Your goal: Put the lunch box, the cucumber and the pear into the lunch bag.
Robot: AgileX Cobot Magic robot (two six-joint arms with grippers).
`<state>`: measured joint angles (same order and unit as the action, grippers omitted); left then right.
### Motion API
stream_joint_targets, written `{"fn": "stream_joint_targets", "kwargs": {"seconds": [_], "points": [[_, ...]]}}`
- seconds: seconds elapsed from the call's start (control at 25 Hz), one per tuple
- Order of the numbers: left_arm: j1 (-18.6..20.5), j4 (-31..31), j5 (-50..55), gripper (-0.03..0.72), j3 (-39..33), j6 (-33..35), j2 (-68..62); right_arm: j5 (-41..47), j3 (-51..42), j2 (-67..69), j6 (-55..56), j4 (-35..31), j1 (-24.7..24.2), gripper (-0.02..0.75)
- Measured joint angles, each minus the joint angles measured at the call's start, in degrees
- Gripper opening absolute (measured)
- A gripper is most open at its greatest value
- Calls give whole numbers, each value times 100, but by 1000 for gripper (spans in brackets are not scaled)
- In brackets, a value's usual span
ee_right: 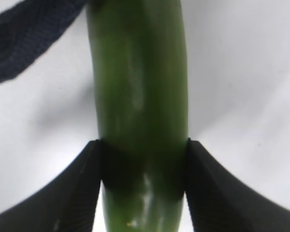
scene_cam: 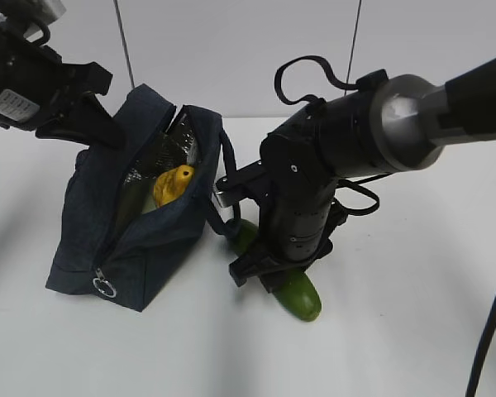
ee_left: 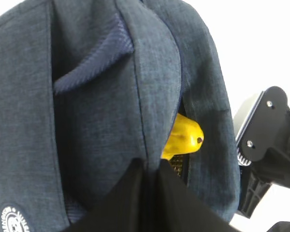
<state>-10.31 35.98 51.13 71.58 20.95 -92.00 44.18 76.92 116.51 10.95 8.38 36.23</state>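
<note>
The dark navy lunch bag (scene_cam: 149, 240) stands open on the white table, its silver lining showing. The yellow pear (scene_cam: 174, 184) sits inside the opening, and it also peeks out in the left wrist view (ee_left: 183, 137). My left gripper (scene_cam: 107, 136) is shut on the bag's far rim fabric (ee_left: 135, 96), fingertips pinched together (ee_left: 152, 166). The green cucumber (scene_cam: 298, 294) lies on the table to the right of the bag. My right gripper (scene_cam: 269, 269) is pressed down over it, both fingers against the cucumber's (ee_right: 140, 87) sides (ee_right: 144, 147). The lunch box is hidden.
The bag's loop handle (ee_right: 24, 38) hangs down beside the cucumber's far end. A round white logo is on the bag's near corner. The right arm's black body (ee_left: 266, 140) stands close to the bag's right side. Bare white table lies in front.
</note>
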Motion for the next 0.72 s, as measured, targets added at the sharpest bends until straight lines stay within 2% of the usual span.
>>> {"fn": "stream_joint_targets", "kwargs": {"seconds": [0.36,0.72], "points": [[0,0,40,0,0,0,0,340,0,-605,35,428,13,377],[0,0,56,0,0,0,0,859,0,-1354,495,1247,13,377]]}}
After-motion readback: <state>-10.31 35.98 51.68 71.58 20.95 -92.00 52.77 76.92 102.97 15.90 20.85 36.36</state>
